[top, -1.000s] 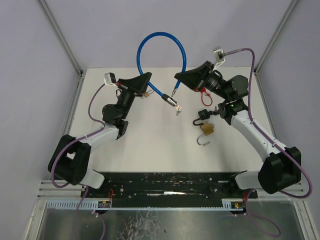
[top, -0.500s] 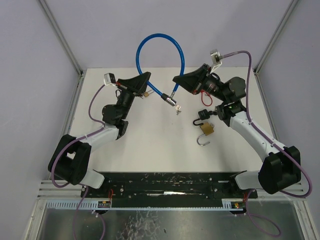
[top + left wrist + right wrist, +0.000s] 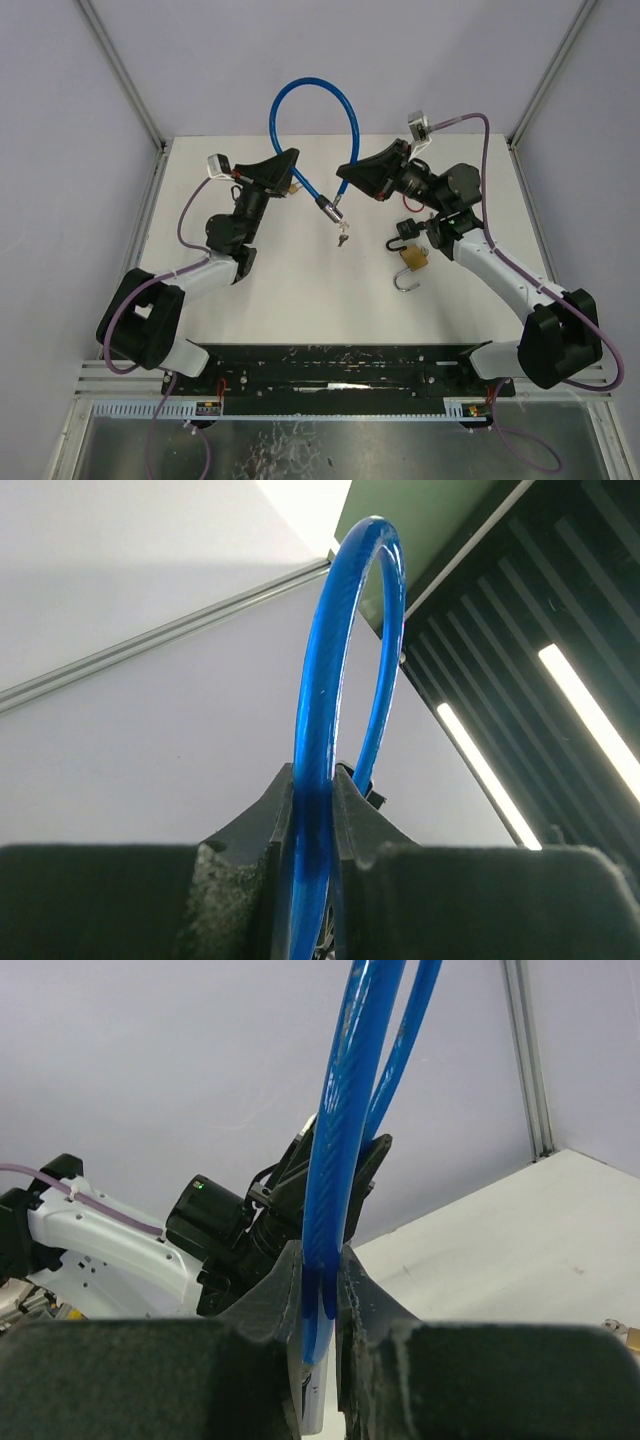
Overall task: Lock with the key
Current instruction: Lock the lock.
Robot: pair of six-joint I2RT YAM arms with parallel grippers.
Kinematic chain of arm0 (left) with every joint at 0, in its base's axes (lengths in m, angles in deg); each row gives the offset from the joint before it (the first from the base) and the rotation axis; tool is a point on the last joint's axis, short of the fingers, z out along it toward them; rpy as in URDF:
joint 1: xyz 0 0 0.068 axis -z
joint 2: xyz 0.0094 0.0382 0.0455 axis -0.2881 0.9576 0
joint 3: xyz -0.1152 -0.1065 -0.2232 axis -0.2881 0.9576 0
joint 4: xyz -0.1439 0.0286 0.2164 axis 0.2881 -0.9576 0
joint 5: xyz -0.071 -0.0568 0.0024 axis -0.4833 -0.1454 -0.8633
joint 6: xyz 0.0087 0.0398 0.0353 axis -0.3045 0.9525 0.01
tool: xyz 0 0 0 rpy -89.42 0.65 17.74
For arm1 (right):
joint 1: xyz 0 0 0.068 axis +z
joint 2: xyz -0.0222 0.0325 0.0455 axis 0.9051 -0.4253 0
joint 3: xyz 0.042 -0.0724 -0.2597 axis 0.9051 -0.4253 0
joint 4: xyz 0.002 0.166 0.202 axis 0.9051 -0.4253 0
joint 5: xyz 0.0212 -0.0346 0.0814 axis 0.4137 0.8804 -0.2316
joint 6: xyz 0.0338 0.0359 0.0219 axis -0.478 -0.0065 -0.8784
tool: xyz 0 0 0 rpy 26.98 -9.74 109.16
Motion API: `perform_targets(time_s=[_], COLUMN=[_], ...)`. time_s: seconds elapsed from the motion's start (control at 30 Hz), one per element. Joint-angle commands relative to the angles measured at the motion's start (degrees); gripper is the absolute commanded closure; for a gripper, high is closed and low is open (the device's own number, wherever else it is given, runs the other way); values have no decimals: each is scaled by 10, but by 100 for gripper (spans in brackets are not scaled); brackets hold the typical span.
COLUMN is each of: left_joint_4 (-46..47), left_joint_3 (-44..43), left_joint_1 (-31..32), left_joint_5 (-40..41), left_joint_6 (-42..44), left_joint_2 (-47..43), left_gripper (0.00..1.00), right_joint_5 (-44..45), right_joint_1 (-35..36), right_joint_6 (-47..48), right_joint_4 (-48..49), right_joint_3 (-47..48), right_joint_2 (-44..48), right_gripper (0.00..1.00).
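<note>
A blue cable lock [image 3: 300,72] arches high over the back of the table between both grippers. My left gripper [image 3: 291,158] is shut on one leg of the cable [image 3: 322,680], which is pinched between its fingers [image 3: 355,800]. Below it the lock head [image 3: 328,207] hangs off the cable with a small key [image 3: 342,238] dangling from it. My right gripper [image 3: 345,174] is shut on the cable's other leg [image 3: 345,1110], just above its silver end pin [image 3: 313,1400]. The end pin and lock head meet, the pin at the head's side.
A brass padlock [image 3: 414,257] with an open shackle lies on the white table [image 3: 300,290] to the right of centre. A black hook-shaped piece [image 3: 405,230] lies just behind it. The left arm [image 3: 110,1245] shows beyond the cable in the right wrist view.
My right gripper has swung left with its cable end, closer to the left gripper. The loop has narrowed and leaned left, and the lock head and key have shifted left.
</note>
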Motion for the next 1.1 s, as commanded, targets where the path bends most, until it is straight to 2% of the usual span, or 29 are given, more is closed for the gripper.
perform_targets(time_s=[0.0,0.4,0.6,0.77,1.07], left_joint_4=[64,76,96,97,101], left_joint_3=[21,32,36,18,-9], left_joint_1=[2,5,11,12,15], left_joint_5=[62,68,97,108,133], left_joint_6=[-32,-56,-118,-132,-167], left_joint_2=[15,37,67,76,74], left_gripper=[100,99,100,100,100], right_joint_5=[-27,9,1,-27,-6], right_joint_1=[19,12,24,27,27], right_joint_6=[42,134,182,214,226], right_joint_4=[88,83,95,124,134], right_joint_3=[-5,24,-9,-23,-86], right_joint_2=[25,11,12,22,49], right_gripper=[98,100,100,100,93])
